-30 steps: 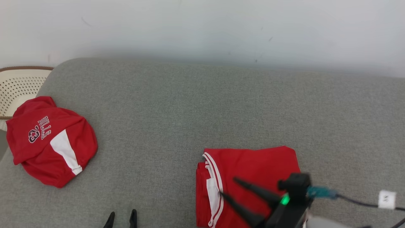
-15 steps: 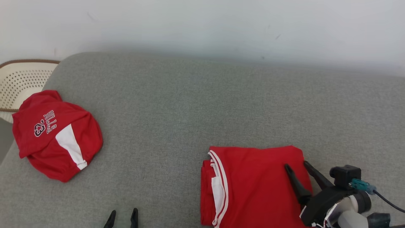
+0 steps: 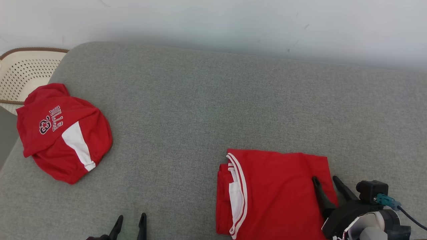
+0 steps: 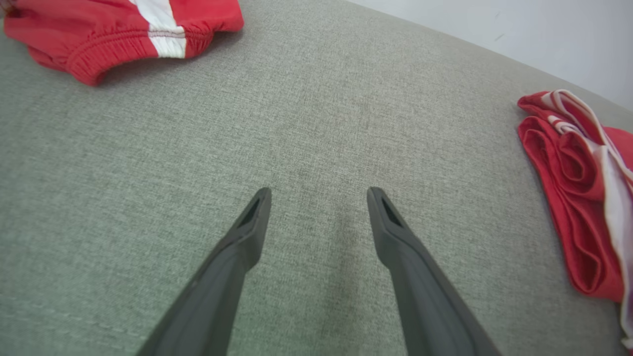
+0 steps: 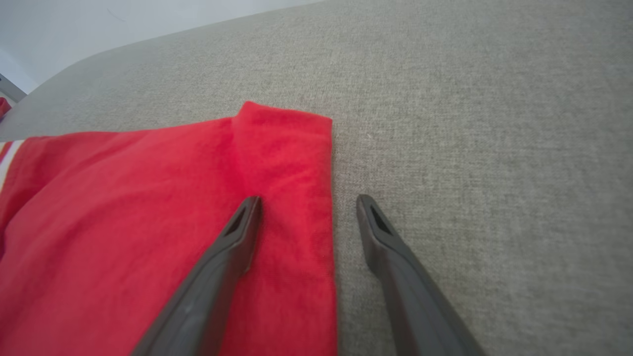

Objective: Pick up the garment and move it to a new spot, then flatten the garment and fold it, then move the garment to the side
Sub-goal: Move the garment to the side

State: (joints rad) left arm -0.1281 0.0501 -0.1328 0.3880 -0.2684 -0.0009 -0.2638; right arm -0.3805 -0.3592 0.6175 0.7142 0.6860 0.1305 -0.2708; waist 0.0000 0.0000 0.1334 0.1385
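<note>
Grey soft cushion (image 3: 200,110) takes up most of the head view, and it looks like the top of a big couch. Behind it is a plain white wall (image 3: 213,20).

On the cushion, low down and toward the robot's right, lies the folded red garment (image 3: 277,190). It is folded into a neat flat shape. Its left side shows stacked layers with white stripes and a bit of white cloth. Its right edge is straight.

Far away on the robot's left, near the end of the cushion, sits the other red garment (image 3: 63,133). It is bunched up in a round heap. It has a white patch, some letters and the number 23 on it. Just behind it, past the end of the cushion, is a cream basket (image 3: 26,73) with lots of little holes and a brown rim.

The right gripper (image 3: 324,178) is at the right edge of the folded red garment. Its two dark fingers are spread wide apart. One finger is over the red cloth and the other is over the grey cushion, with the cloth's edge between them. It holds nothing.

The left gripper (image 3: 131,216) is low over bare grey cushion, between the two red garments. Its fingers are wide apart too, and it has nothing in them.

A small teal plug (image 3: 385,200) with a thin black wire sits on the right arm.
</note>
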